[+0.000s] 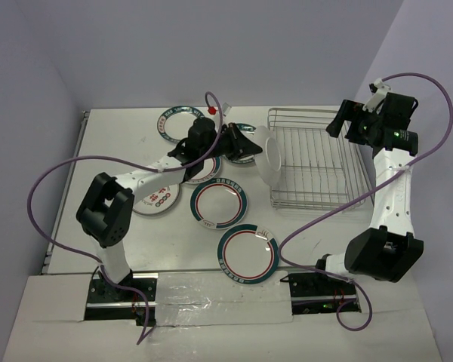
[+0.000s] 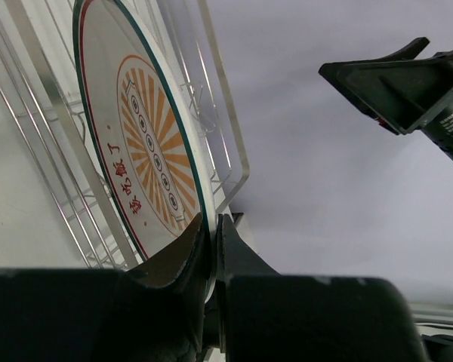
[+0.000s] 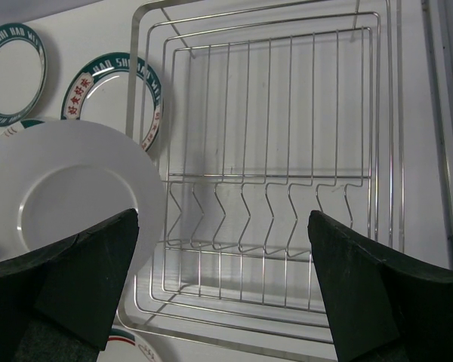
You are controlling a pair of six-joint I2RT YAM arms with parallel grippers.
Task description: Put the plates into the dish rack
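Left gripper pinched tight on rim of held plate — plate upright on edge at left end of dish rack, plain white underside facing across rack. Inside wires or just outside: cannot tell. Right gripper spread wide, holding nothing, above rack's far right corner. Loose plates lie flat on table — all left of rack.
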